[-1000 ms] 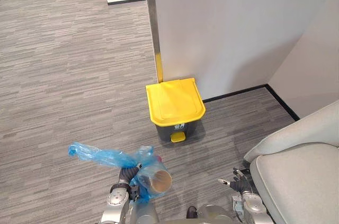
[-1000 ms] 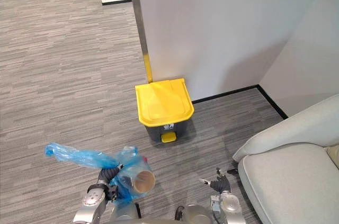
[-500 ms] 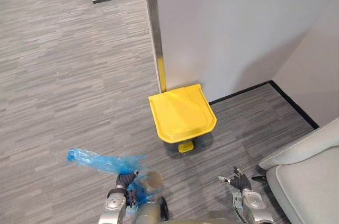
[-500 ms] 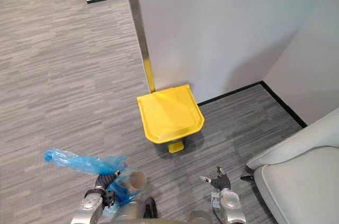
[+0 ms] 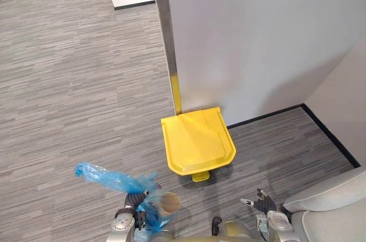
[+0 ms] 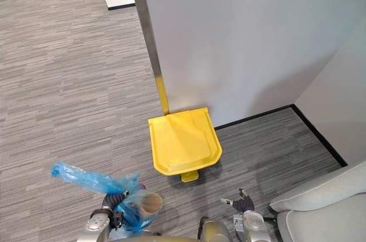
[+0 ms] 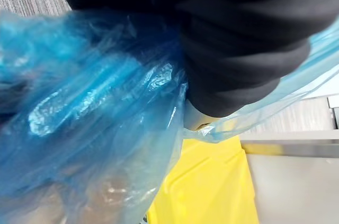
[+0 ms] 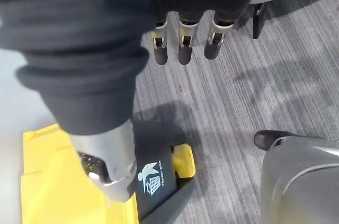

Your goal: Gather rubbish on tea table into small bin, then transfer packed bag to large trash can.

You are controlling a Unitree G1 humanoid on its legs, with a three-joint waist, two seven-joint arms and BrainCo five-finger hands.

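The left hand (image 5: 135, 202) is clenched round the neck of the blue rubbish bag (image 5: 108, 178), and the bag's bulge, with a brown paper cup (image 5: 169, 202) inside, sits right beside it. The yellow-lidded pedal bin (image 5: 197, 142) stands closed ahead of both hands, apart from the bag. The right hand (image 5: 261, 202) is empty, its fingers loosely straight.

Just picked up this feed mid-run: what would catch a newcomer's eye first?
The yellow-lidded trash can, lid shut, stands against the white wall beside a metal post. Nearer, the left hand carries a bulging blue bag with a brown tube end showing in it. The right hand hangs open and empty by a grey sofa.
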